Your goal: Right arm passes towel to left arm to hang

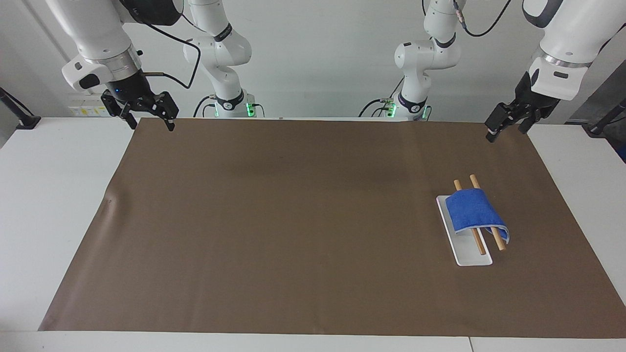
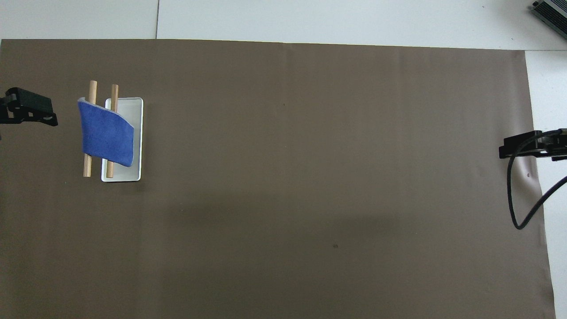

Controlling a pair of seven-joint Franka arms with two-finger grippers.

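The blue towel (image 1: 473,210) (image 2: 106,133) lies draped over two wooden bars (image 1: 498,240) (image 2: 92,88) that rest on a white tray (image 1: 470,257) (image 2: 137,150), at the left arm's end of the table. No gripper touches it. My left gripper (image 1: 504,134) (image 2: 27,110) hangs open and empty in the air over the brown mat's edge at that end, apart from the towel. Over the mat's edge at the right arm's end, my right gripper (image 1: 151,127) (image 2: 522,148) is raised, open and empty, with its black cable looping down from the wrist.
A brown mat (image 1: 293,220) (image 2: 310,177) covers most of the white table (image 1: 54,195). Both arm bases (image 1: 230,105) stand along the robots' edge. A grey box corner (image 2: 551,13) shows off the mat, farthest from the robots at the right arm's end.
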